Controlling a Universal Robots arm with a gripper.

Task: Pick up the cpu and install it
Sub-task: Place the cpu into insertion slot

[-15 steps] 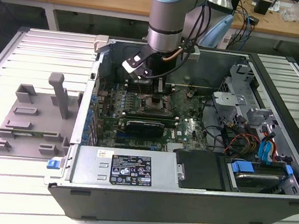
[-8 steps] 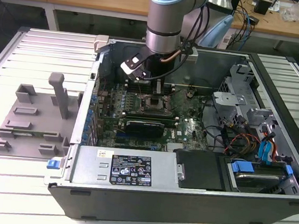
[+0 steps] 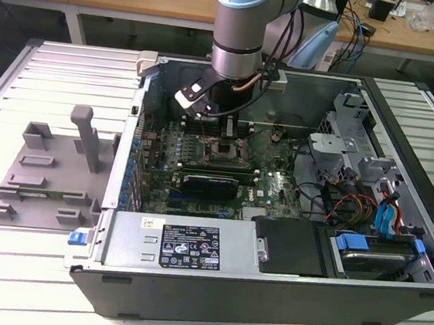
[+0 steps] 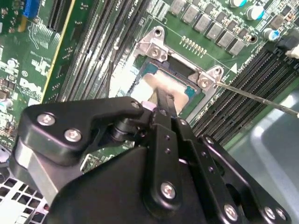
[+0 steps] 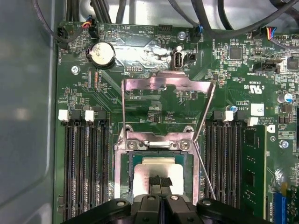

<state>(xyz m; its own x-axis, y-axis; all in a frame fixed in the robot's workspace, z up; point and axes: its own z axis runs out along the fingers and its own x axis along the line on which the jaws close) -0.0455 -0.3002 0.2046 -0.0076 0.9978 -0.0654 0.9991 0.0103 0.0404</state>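
Note:
The cpu (image 5: 159,170) lies flat in the black-framed socket (image 5: 122,172) on the green motherboard, its shiny silver top facing up; in the second wrist view the cpu (image 4: 152,84) looks bright under the fingers. My gripper (image 5: 160,182) is directly over its middle, fingertips (image 4: 163,98) shut together, on or just above the metal top. I cannot tell whether they touch. In the exterior view my gripper (image 3: 228,129) reaches down into the open computer case (image 3: 189,284) over the socket (image 3: 222,149). The socket's metal load plate (image 5: 166,84) stands folded open.
The thin lever wire (image 4: 252,95) sticks out beside the socket. Memory slots (image 5: 86,172) flank it, with one stick (image 5: 254,168) seated. A grey fixture tray (image 3: 44,183) lies at the exterior view's left. A power supply (image 3: 185,244) and drive cage (image 3: 373,225) crowd the case.

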